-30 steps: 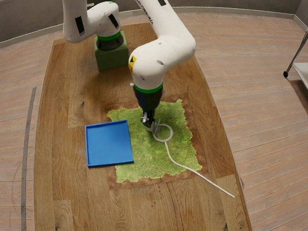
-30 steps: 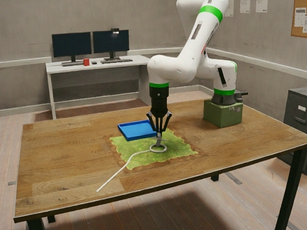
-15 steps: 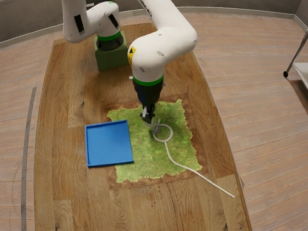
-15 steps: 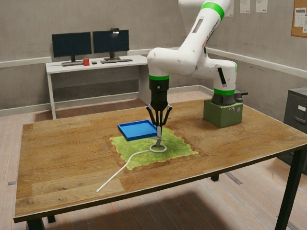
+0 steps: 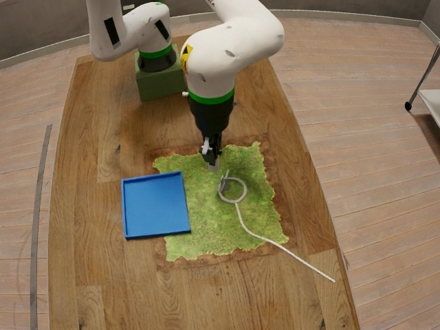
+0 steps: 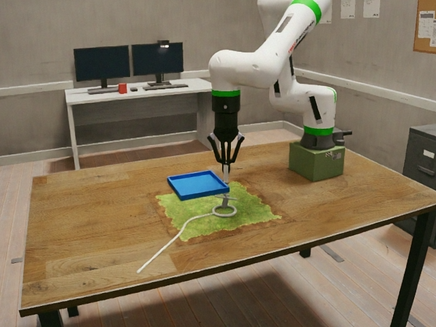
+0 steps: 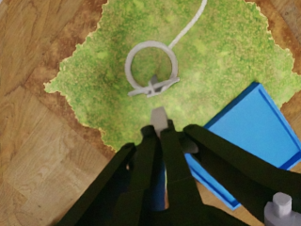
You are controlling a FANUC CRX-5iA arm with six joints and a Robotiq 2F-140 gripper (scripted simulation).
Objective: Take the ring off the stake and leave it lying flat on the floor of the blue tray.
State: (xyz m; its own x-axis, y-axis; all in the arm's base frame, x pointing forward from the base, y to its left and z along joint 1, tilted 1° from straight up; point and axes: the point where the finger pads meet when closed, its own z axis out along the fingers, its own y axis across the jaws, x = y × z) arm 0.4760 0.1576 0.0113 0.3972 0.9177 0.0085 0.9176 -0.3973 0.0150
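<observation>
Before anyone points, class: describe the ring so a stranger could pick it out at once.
Find the green mat on the wooden table, beside the blue tray. There the pale ring lies around a small grey stake; alone, it trails a white cord.

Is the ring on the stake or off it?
On. The ring lies flat on the green mat and encircles the stake. The shut gripper hangs above, holding nothing.
</observation>
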